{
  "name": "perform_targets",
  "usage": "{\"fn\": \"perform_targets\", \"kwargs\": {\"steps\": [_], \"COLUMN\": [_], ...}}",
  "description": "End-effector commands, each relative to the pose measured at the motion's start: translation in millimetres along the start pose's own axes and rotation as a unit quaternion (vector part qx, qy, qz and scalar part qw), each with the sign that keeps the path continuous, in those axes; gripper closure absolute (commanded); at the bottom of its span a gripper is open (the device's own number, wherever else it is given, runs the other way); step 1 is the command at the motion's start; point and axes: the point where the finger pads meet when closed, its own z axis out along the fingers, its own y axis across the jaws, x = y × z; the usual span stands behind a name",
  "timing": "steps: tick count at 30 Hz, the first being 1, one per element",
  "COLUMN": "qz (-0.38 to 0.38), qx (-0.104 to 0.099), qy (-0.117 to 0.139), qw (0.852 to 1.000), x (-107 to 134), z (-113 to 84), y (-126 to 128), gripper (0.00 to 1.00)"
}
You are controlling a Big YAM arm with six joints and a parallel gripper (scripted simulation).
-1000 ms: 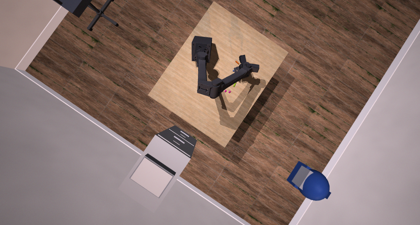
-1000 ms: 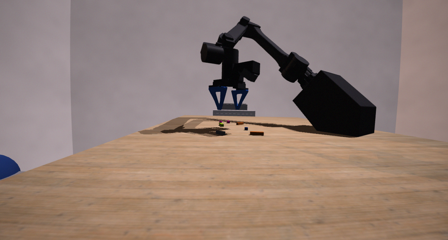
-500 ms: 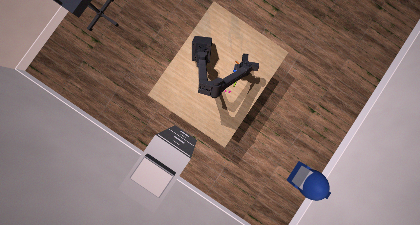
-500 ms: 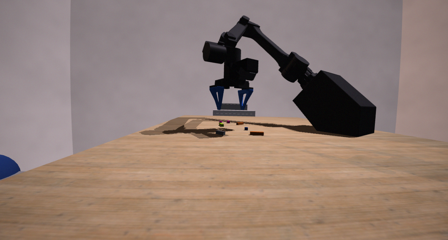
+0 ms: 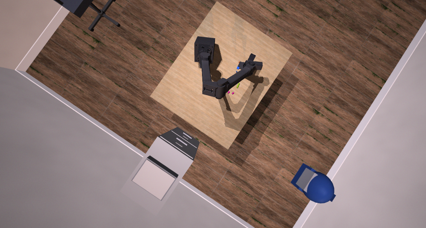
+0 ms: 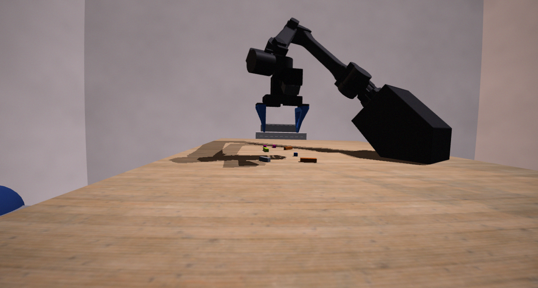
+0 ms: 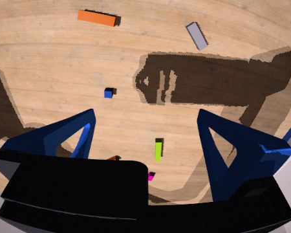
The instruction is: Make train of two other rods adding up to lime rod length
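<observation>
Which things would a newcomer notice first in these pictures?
First, probably the black jointed robot arm, bent above the pale wooden table. Next, its open gripper with blue triangular fingers, above small coloured rods, where the lime rod shines brightest.

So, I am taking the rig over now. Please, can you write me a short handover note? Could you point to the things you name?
Gripper [image 5: 242, 68] [image 6: 280, 131] [image 7: 146, 114]: open, above the table, holding nothing.
Rods, all apart: lime rod [image 5: 238, 85] [image 6: 265, 149] [image 7: 158, 151], blue rod [image 5: 236, 71] [image 6: 295, 154] [image 7: 108, 94], grey rod [image 6: 265, 159] [image 7: 197, 36], two orange rods [image 5: 239, 62] [image 6: 308, 159] [image 7: 97, 18], two magenta rods [image 5: 232, 93] [image 6: 265, 146] [image 7: 150, 177].
Done: no train yet.
Left: join blue and orange, or grey and magenta, straight end to end; keep others clear; release.
</observation>
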Motion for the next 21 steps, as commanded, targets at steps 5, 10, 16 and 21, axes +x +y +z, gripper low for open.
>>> {"fn": "perform_targets", "kwargs": {"steps": [5, 10, 16, 21], "qz": [0.102, 0.142, 0.217, 0.286], "qx": [0.007, 0.007, 0.006, 0.008], "qy": [-0.002, -0.003, -0.003, -0.004], "qw": [0.995, 0.990, 0.976, 0.958], "x": [-16, -18, -22, -26], "z": [-6.6, -7.4, -5.4, -6.4], "y": [3, 3, 11, 10], "gripper": [0.00, 0.00, 0.00, 0.00]}}
